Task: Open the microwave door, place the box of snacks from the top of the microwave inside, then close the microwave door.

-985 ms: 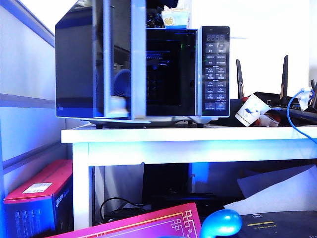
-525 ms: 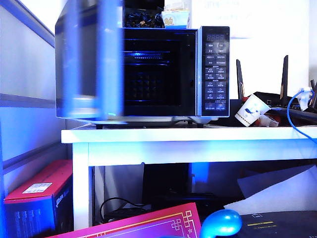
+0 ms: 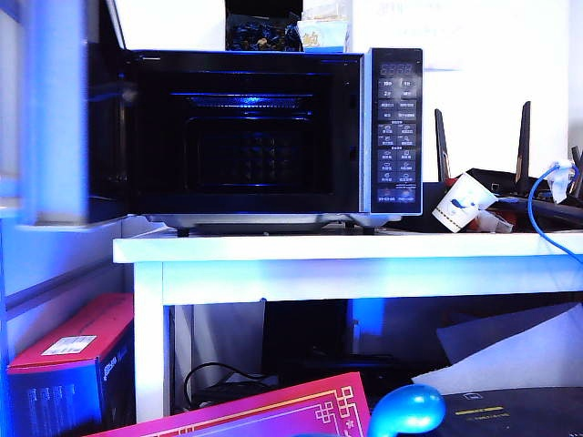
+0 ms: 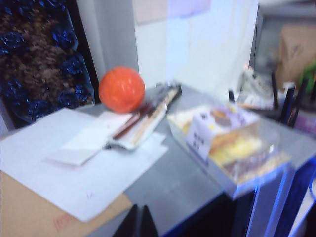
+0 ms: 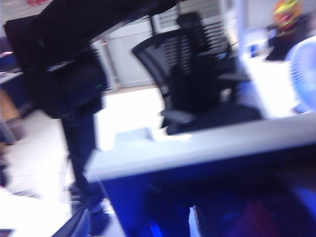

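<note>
The big black-fronted microwave [image 3: 392, 127] is sitting on the white table, its glossy black glass door [image 3: 55, 118] standing wide open so the inside is ready. The small pale snack box [image 3: 323, 35] is waiting on top. The left gripper [image 4: 139, 224] is hovering near it, pinched narrow and holding nothing. The right gripper is too blurry to tell.

The left wrist view, slightly blurred, looks across a grey flat top [image 4: 192, 173]. An orange ball [image 4: 122, 89] sits near white paper sheets [image 4: 84, 173], beside brown stick-like items [image 4: 143, 116]. A pale rectangular snack carton with a clear front [image 4: 232, 148] lies close by. The left gripper's dark fingertips [image 4: 139, 224] show at the frame edge, nearly together.
</note>
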